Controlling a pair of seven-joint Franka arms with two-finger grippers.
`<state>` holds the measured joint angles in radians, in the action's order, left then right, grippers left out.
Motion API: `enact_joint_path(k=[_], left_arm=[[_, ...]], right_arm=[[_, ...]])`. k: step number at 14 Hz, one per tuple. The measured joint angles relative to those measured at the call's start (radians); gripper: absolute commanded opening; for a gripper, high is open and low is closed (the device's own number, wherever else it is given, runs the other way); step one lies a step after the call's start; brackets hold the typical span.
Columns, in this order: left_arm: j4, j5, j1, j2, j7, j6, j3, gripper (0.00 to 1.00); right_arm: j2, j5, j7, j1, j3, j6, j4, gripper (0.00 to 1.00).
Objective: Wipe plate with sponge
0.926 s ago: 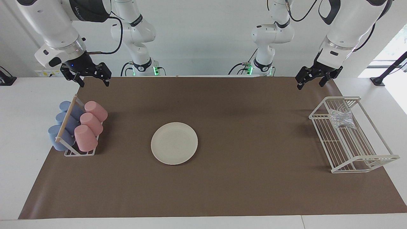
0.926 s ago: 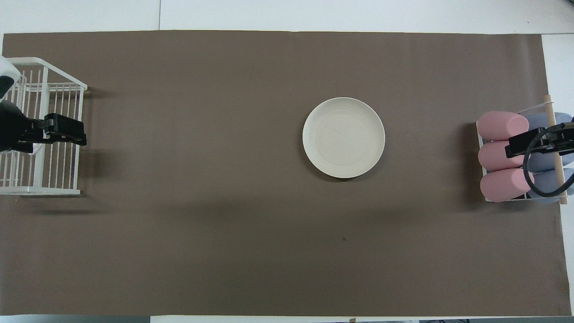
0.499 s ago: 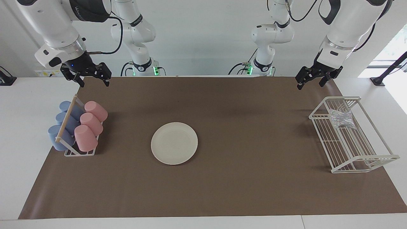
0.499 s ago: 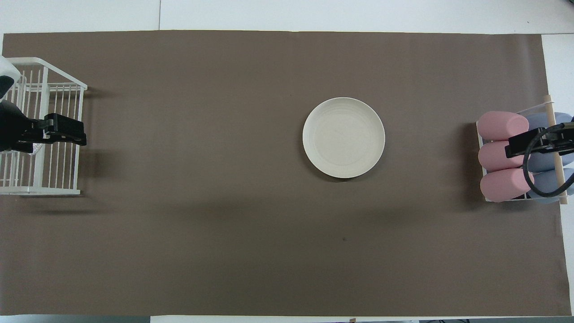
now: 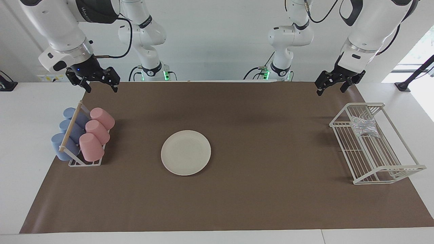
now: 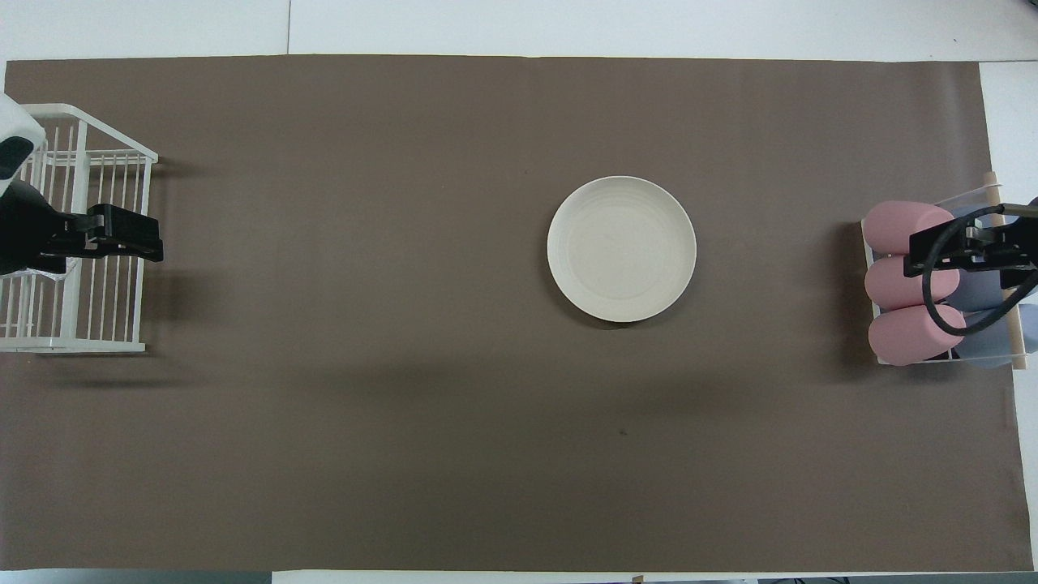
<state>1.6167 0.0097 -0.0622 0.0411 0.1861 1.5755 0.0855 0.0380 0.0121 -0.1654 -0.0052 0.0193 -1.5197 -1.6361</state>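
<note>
My left gripper (image 5: 330, 87) is up in the air over the brown mat's (image 5: 257, 203) edge at my end, fingers apart, nothing in them. My right gripper (image 5: 100, 86) is likewise raised over the mat edge, just above the rack of pink and blue cups (image 5: 81, 135), fingers spread, empty. The small silvery wrinkled mesh scourer pad (image 5: 364, 126) lies in the white wire basket (image 5: 386, 174) at my left arm's end, at the end nearer to me. The round cream-white flat plate (image 5: 185, 152) sits bare mid-mat, closer to the cup rack, well apart from the scourer.
</note>
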Motion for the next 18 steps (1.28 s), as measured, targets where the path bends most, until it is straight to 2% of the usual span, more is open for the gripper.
enact_joint_path(k=[5, 9, 15, 18], left_arm=[[0.0, 0.0, 0.0, 0.0, 0.0, 0.0, 0.003, 1.0], [0.0, 0.0, -0.008, 0.0, 0.0, 0.0, 0.004, 1.0], [0.0, 0.0, -0.007, 0.0, 0.001, 0.0, -0.011, 1.0], [0.0, 0.001, 0.0, 0.0, 0.001, 0.0, -0.015, 1.0]], right_arm=[[0.001, -0.006, -0.354, 0.0, -0.039, 0.0, 0.0, 1.0], [0.01, -0.086, -0.622, 0.0, -0.042, 0.015, 0.001, 1.0], [0.043, -0.106, -1.024, 0.002, -0.114, 0.032, 0.001, 1.0], [0.053, -0.107, -1.13, 0.003, -0.163, 0.065, 0.001, 1.0]])
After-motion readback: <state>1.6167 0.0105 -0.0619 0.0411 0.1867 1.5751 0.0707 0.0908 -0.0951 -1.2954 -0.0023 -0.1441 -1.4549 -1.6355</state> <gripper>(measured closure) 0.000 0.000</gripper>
